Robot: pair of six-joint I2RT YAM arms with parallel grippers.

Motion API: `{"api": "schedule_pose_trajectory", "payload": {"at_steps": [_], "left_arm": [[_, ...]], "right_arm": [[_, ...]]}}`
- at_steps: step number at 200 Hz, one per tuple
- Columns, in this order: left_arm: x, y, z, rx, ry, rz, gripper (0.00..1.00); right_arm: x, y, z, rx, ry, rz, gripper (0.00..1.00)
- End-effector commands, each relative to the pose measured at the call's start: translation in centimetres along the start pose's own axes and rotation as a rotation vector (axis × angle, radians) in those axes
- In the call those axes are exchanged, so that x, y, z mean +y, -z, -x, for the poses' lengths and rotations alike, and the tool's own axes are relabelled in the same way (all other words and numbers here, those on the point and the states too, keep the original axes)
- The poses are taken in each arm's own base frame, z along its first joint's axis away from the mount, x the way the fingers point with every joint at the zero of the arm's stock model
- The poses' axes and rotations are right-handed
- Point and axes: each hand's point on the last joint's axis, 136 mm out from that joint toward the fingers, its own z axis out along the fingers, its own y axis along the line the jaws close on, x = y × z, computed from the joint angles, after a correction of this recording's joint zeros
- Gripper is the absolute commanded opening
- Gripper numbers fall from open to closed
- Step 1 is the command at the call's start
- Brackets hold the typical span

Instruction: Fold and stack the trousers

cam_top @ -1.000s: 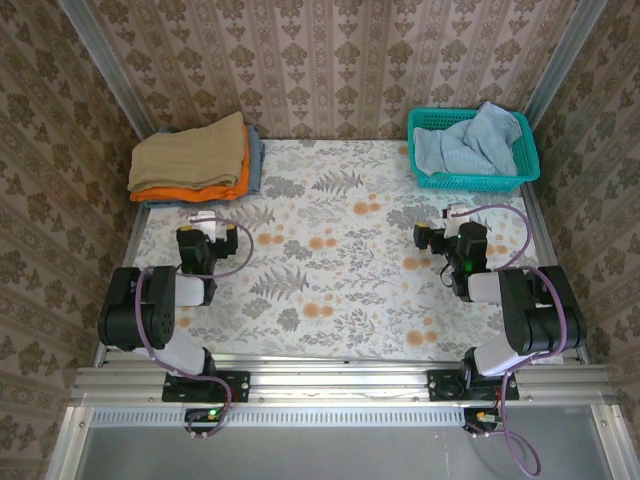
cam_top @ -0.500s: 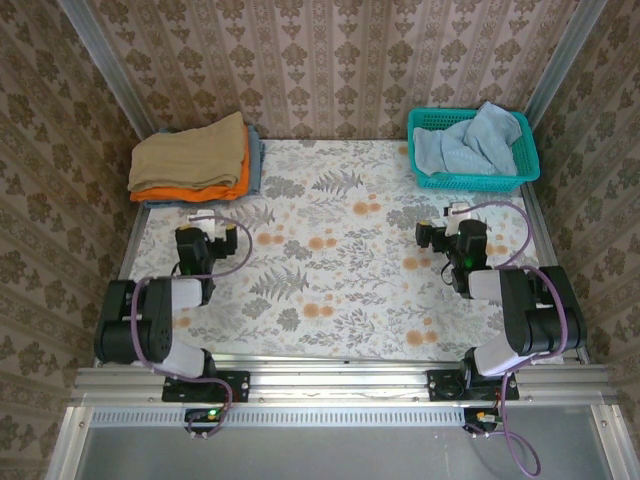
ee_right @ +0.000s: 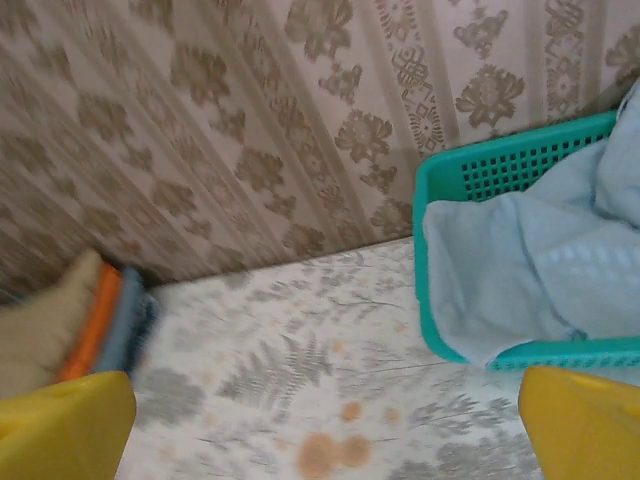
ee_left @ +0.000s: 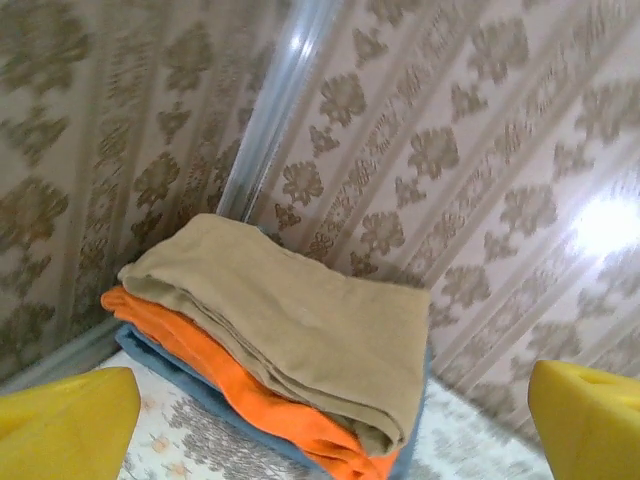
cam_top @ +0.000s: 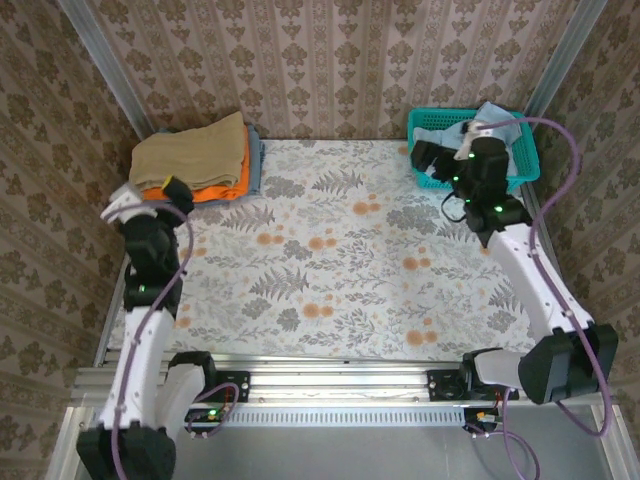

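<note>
Step in hand: pickup, not begun. Pale sky-blue soft cloth trousers (ee_right: 520,270) lie bunched in the teal plastic mesh basket (ee_right: 470,180). Your right gripper (ee_right: 325,425) and left gripper (ee_left: 330,420) are spread wide, empty. Next you reach in and pinch the cloth.

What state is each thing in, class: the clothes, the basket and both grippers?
trousers: unfolded, crumpled in the basket
teal basket: upright, holding the trousers
tan garment: folded, top of the pile
orange garment: folded, under the tan one
left gripper: open, holding nothing
right gripper: open, holding nothing
</note>
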Motion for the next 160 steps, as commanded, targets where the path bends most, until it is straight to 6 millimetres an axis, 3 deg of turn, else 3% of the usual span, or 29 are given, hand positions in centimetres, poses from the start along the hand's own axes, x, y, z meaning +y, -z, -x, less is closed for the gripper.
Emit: {"api": "schedule_pose_trajectory", "payload": {"at_steps": [1,12,20,39,64,96,128,140,160], "left_arm": [[4.1,1.5,-6.3,0.141,0.253,0.004,1.00],[5.3,2.4,-7.9,0.181,0.351,0.010,1.00],[5.4,2.9,-9.4,0.238,0.412,0.007,1.00],[2.7,4.2,-12.4,0.394,0.442,-0.161,1.00],[1.4,5.8,-15.7,0.540,0.471,-0.227,0.96],[0.5,7.1,-17.0,0.623,0.409,-0.241,0.94],[-0.8,7.8,-17.6,0.677,0.381,-0.287,0.91],[-1.3,8.2,-18.1,0.704,0.369,-0.302,0.90],[-2.0,8.7,-19.1,0.745,0.340,-0.332,0.89]], "right_arm": [[-2.4,-0.5,-7.4,0.291,-0.373,0.039,0.87],[-2.9,-0.9,-8.1,0.334,-0.371,-0.002,0.78],[-3.5,-1.1,-8.3,0.360,-0.334,-0.058,0.78],[-4.5,-2.1,-7.8,0.368,-0.215,-0.171,0.78],[-6.4,-4.6,-6.2,0.341,-0.100,-0.310,0.80],[-7.8,-9.6,-6.5,0.444,-0.009,-0.379,0.72],[-9.1,-14.1,-6.8,0.485,0.012,-0.397,0.43],[-8.9,-15.4,-6.7,0.494,0.029,-0.381,0.43],[-8.9,-17.4,-7.9,0.543,0.043,-0.349,0.54]]}}
